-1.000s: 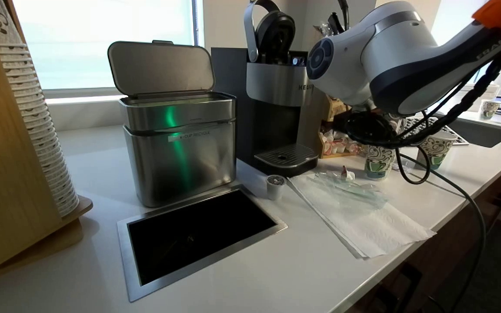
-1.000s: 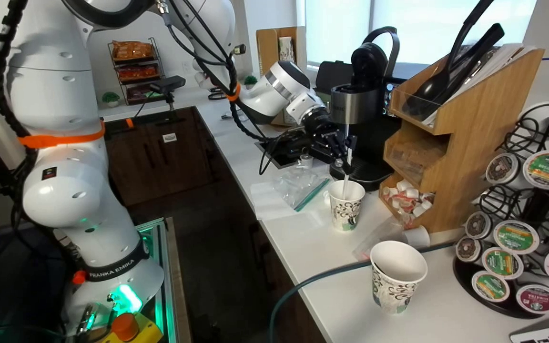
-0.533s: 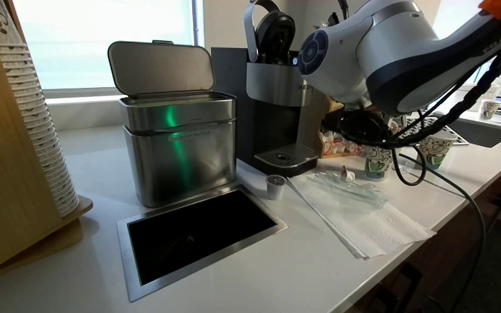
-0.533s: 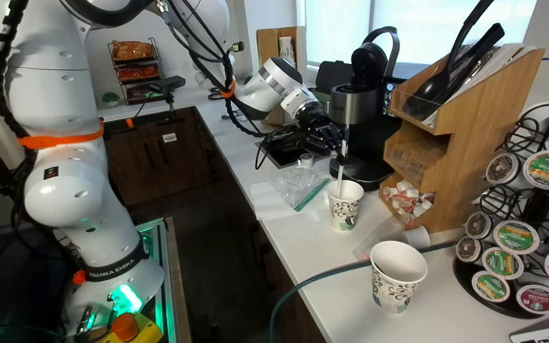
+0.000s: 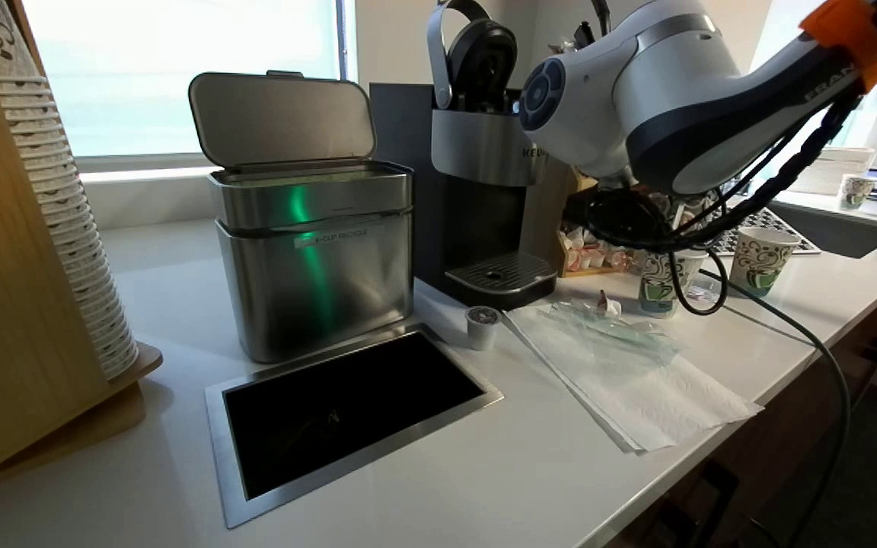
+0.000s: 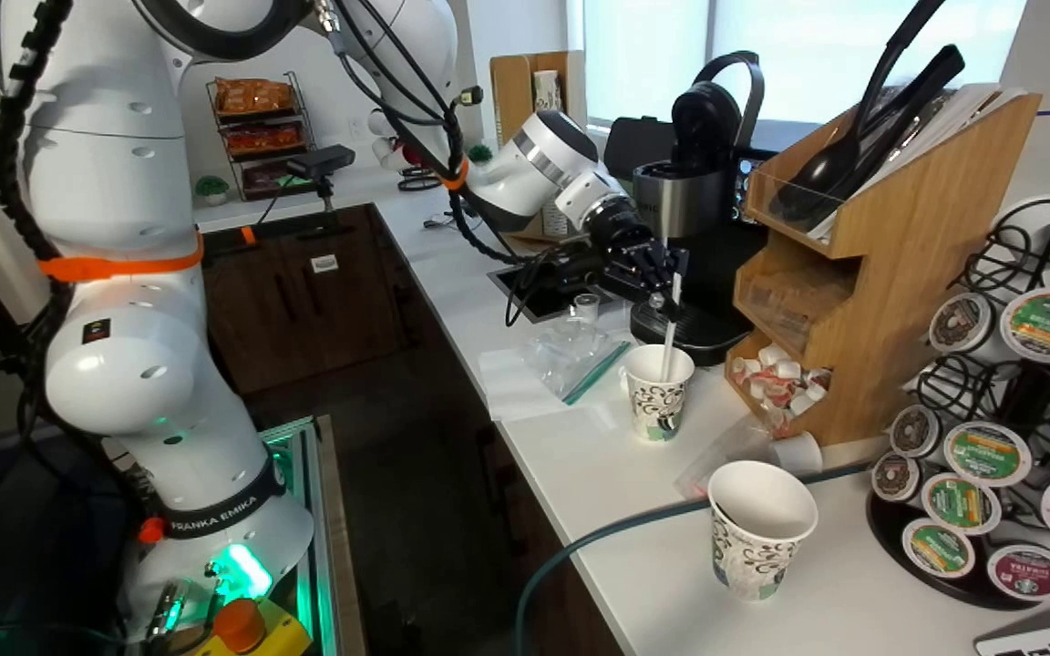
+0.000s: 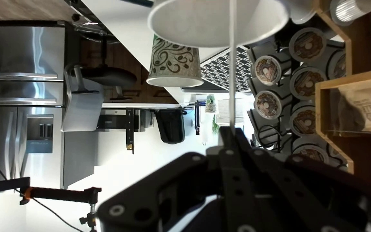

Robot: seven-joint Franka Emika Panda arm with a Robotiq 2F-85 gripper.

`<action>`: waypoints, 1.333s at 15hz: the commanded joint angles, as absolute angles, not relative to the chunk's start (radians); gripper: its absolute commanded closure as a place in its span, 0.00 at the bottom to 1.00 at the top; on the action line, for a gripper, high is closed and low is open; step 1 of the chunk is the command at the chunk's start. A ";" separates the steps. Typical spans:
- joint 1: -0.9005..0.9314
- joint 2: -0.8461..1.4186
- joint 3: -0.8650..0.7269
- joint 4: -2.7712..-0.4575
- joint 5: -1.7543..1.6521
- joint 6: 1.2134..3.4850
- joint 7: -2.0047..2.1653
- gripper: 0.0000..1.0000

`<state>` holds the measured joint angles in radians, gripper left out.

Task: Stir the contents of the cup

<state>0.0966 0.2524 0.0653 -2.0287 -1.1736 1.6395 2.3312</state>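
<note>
The cup (image 6: 657,405), white paper with dark swirls and a green print, stands upright on the counter in front of the coffee machine. It also shows in an exterior view (image 5: 658,288), partly behind hanging cables, and at the top of the wrist view (image 7: 201,24). My gripper (image 6: 668,296) is above the cup, shut on a thin white stir stick (image 6: 669,344). The stick slants down into the cup, its lower end hidden inside. In the wrist view the fingertips (image 7: 233,132) pinch the stick (image 7: 232,74). The cup's contents are not visible.
A similar paper cup (image 6: 753,556) stands nearer the counter edge, with a cable (image 6: 616,528) beside it. The coffee machine (image 6: 684,205), wooden organizer (image 6: 926,237) and K-cup rack (image 6: 990,510) flank the cup. A plastic bag (image 6: 571,351) lies on a paper towel.
In an exterior view the gripper and stick swung left, then back right, with the stick inside the cup throughout. The cup shifted very slightly left. The grip on the stick is unchanged.
</note>
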 commanded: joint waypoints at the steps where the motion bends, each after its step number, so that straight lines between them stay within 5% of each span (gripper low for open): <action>1: 0.086 0.289 0.052 -1.992 -1.161 1.613 2.323 0.99; 20: 0.121 0.264 0.084 -2.035 -1.167 1.588 2.332 0.99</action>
<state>0.1254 0.2419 0.0914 -2.0558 -1.1742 1.6193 2.3222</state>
